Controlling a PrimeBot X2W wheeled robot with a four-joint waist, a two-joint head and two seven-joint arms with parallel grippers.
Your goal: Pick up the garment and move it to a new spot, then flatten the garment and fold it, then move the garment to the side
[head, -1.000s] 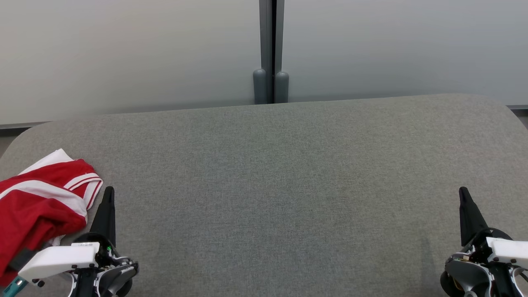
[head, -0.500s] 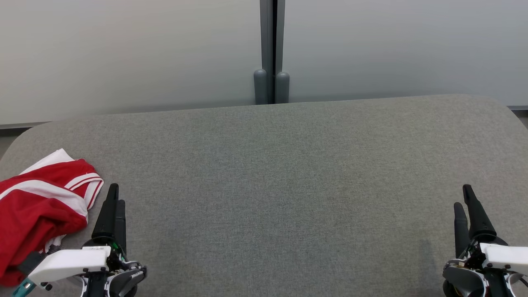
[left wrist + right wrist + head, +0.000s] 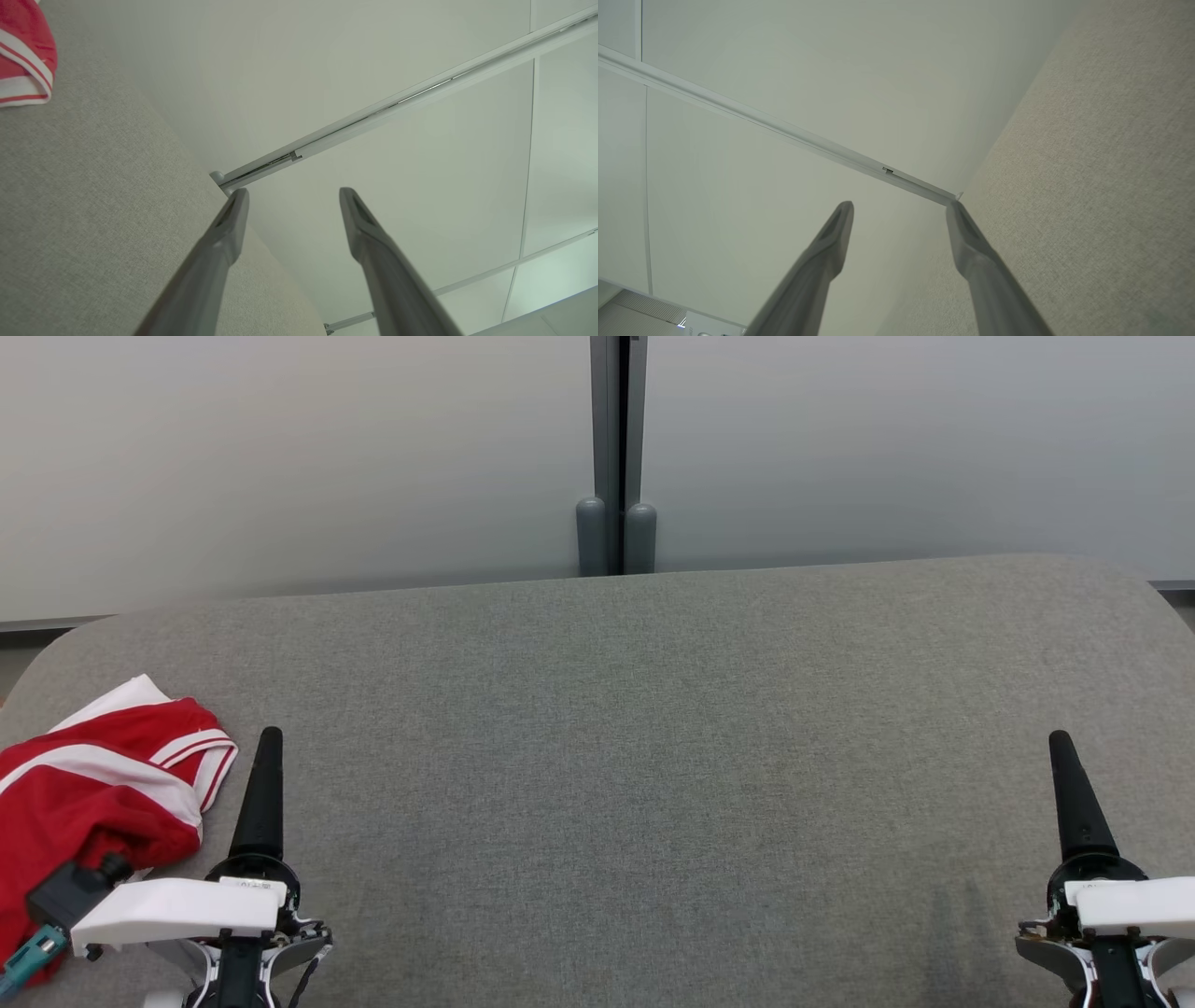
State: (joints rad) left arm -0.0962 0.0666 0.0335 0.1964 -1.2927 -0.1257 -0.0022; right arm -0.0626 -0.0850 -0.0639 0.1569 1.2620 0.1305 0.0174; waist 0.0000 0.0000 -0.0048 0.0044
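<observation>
Step in hand, as I judge it: the first pickup, not yet begun. My left claw (image 3: pixel 294 193) and right claw (image 3: pixel 900 206) are both spread wide and hold nothing. The garment (image 3: pixel 93 784), red with white stripes, lies bunched at the table's (image 3: pixel 597 756) left edge, just beside the left claw. Next I need to swing the left claw over and pinch a fold.

Grey fabric surface (image 3: pixel 653 709); pale wall panels (image 3: pixel 280 448); grey post (image 3: pixel 616 429) between.

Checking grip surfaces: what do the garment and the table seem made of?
Garment: soft fabric, red with white stripes, matte; it lies crumpled in folds. Table: grey woven cloth covering, matte; a fine speckled weave shows. What lies underneath cannot be told.
</observation>
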